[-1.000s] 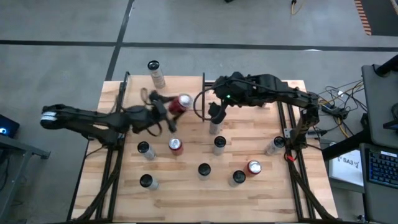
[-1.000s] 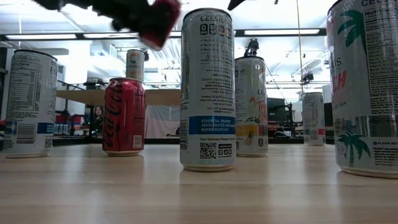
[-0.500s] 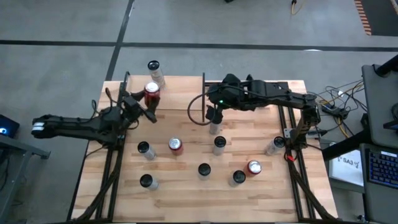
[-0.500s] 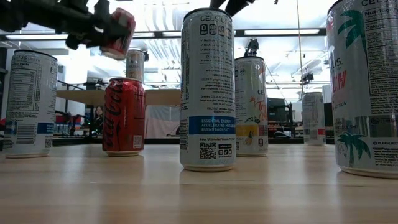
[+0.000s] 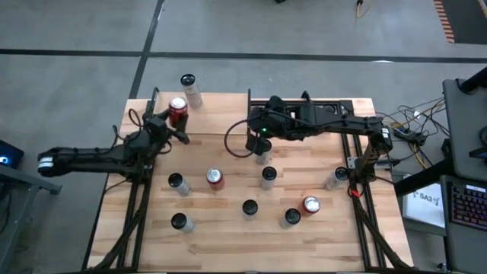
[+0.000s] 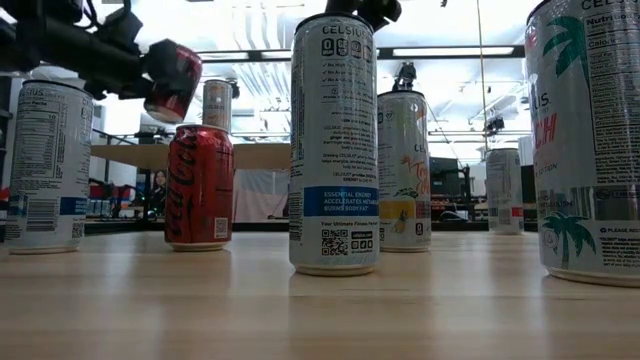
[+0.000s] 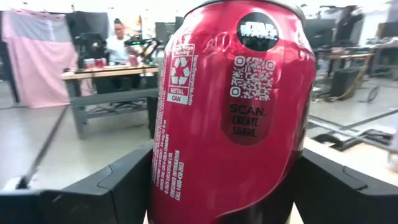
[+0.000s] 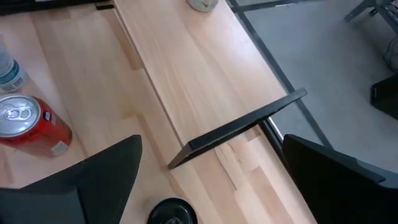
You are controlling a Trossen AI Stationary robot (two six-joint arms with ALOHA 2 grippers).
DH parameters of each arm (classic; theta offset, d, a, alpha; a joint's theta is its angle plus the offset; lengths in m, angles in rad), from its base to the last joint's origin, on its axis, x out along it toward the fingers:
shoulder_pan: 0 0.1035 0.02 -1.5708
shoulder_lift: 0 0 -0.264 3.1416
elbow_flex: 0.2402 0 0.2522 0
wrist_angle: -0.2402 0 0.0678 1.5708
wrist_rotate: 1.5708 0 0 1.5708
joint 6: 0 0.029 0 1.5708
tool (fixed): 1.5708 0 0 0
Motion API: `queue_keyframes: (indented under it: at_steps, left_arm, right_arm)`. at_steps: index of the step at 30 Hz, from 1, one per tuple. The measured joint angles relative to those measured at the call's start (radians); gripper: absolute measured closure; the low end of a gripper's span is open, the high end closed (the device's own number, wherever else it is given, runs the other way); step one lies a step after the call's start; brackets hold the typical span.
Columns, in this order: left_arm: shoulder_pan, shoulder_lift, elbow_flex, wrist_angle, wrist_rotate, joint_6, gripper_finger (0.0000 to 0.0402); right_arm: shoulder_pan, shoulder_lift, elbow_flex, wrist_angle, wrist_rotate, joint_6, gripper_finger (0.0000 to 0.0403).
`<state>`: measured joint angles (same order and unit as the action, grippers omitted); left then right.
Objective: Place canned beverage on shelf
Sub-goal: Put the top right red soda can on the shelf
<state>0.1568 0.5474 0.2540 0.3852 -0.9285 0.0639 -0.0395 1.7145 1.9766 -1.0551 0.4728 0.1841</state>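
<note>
I count twelve cans from here. Three are the short red kind: one red can (image 5: 177,106), a second red can (image 5: 215,177) and a third red can (image 5: 310,204). The other nine are slim cans (image 5: 190,90) (image 5: 262,157) (image 5: 176,183) (image 5: 268,176) (image 5: 249,207) (image 5: 179,222) (image 5: 291,217) (image 5: 335,178), most with dark tops. I have one shelf (image 5: 221,114), one counter (image 5: 228,247), and two arms, each with one hand: left hand (image 5: 171,120), right hand (image 5: 259,141). My left wrist view catches one person (image 7: 118,43) in the room beyond.
</note>
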Motion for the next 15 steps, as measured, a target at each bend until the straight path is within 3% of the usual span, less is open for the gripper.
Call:
queue_keyframes:
  at_steps: [10, 15]
  left_arm:
    - [0.066, -0.031, -0.015, -0.053, -0.058, 0.03, 0.0112]
    - [0.066, -0.033, -0.016, -0.138, -0.055, -0.074, 0.0112]
  right_arm:
    - [0.002, 0.0, -0.002, 0.025, 0.0, 0.014, 0.0023]
    - [0.002, 0.0, -0.002, 0.028, 0.0, 0.017, 0.0023]
